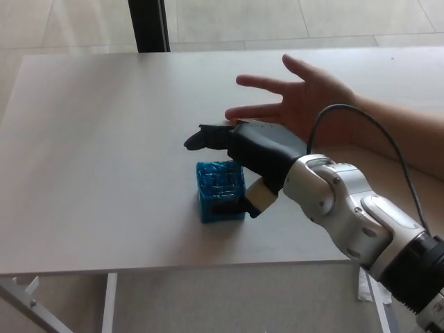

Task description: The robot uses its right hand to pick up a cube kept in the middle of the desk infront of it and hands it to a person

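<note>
The right hand (243,163) hovers over the blue cube (220,190) mid-surface (90,152), fingers spread above it and thumb at its side — not clenched on it yet. Grasping, lifting and handing over all remain — the person's open hand (298,104) waits just behind.

It looks like a plain work room or lab: a bare white table (104,139) stands on a pale tiled floor (277,21).
</note>
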### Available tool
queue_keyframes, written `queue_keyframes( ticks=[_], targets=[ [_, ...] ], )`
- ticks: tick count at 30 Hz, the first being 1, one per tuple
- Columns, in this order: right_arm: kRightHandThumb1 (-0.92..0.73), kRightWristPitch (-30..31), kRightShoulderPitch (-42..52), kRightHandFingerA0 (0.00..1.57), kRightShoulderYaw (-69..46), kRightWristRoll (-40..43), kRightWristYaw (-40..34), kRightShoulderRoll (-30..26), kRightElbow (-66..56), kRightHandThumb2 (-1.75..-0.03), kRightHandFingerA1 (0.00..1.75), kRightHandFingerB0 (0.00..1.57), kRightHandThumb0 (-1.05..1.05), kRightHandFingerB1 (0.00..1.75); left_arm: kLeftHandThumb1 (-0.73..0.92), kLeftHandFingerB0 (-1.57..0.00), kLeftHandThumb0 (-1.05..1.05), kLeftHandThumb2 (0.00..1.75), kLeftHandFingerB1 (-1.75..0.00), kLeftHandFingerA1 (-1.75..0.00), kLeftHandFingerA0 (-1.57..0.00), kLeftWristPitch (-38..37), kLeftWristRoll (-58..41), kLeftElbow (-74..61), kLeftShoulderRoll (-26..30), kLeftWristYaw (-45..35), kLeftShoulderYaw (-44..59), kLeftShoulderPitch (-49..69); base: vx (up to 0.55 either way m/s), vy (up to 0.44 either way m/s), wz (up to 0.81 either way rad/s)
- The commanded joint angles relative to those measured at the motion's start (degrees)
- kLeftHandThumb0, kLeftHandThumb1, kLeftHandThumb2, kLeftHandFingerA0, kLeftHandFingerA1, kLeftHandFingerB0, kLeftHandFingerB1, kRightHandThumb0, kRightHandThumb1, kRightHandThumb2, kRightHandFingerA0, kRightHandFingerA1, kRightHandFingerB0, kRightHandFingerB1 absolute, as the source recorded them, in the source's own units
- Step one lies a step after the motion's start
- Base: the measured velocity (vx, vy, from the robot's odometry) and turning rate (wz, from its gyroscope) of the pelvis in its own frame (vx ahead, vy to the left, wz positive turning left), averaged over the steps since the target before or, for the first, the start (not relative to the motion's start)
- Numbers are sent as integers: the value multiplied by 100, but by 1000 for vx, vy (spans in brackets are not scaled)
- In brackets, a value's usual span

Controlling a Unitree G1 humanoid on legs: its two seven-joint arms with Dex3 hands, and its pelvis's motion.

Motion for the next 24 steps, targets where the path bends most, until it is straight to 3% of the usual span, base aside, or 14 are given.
queue_keyframes(
  ticks=[1,3,4,5,6,7,8,10,11,12,13,14,17,24],
  targets=[
    [-23,267,150,2,185,-621,143,-6,33,-92,56,0,-43,53,45,-56,-58,55,-38,-58,-78,-133,-76,54,100,-58,-35,-27,0,0,0],
    [-22,355,170,3,208,-696,243,-6,7,-91,56,0,-42,52,45,-56,-58,55,-38,-57,-78,-177,-79,45,89,-59,-43,-27,0,0,0],
    [-49,544,150,0,249,-732,458,-4,-10,-94,44,8,-85,47,46,-55,-56,55,-38,-55,-75,-181,-77,39,85,-63,-49,-32,0,0,0],
    [-62,594,122,0,288,-782,540,-16,11,-59,50,4,-89,46,45,-55,-58,55,-38,-56,-77,-163,-67,42,93,-53,-62,-48,0,0,0],
    [-49,725,97,0,321,-826,722,-20,0,-95,38,8,-85,40,46,-55,-57,55,-38,-56,-79,-141,-47,40,105,-57,-89,-54,0,0,0],
    [-49,742,104,0,307,-840,735,-23,-19,-95,38,8,-85,40,46,-55,-57,55,-38,-56,-79,-139,-46,39,110,-56,-99,-69,0,0,0],
    [-59,834,101,0,329,-871,822,-16,-39,-59,50,2,-90,45,46,-55,-58,55,-38,-55,-77,-146,-40,24,106,-56,-114,-66,0,0,0],
    [-57,915,128,4,338,-944,833,16,-48,-58,60,3,-87,46,47,-54,-58,55,-38,-54,-75,-199,30,17,115,-70,-198,-44,0,0,0],
    [-44,859,175,28,347,-1038,658,20,-44,-87,72,3,-82,49,47,-55,-56,55,-38,-54,-74,-219,36,26,107,-60,-217,-38,0,0,0],
    [-52,757,223,55,352,-1133,438,23,-50,-59,143,15,-72,48,47,-56,-57,55,-38,-55,-75,-216,44,35,111,-43,-242,-41,0,0,0],
    [-44,549,323,100,391,-1357,-141,19,-28,-85,116,29,-54,56,46,-57,-57,55,-39,-57,-77,-217,22,39,107,-57,-239,-44,0,0,0],
    [-60,366,390,100,415,-1515,-588,9,15,-62,151,46,-41,51,47,-56,-55,55,-39,-56,-75,-215,4,32,105,-69,-241,-41,0,0,0],
    [-67,30,520,102,434,-1780,-1731,72,268,-71,175,67,-27,64,48,-56,-57,56,-38,-55,-72,-237,119,13,107,26,-360,-28,0,0,0],
    [-57,341,700,88,348,-1854,-2118,394,200,-78,175,90,-23,98,49,-55,-59,56,-39,-54,-71,-263,21,-4,65,-54,-308,-53,0,0,0]
  ],
)
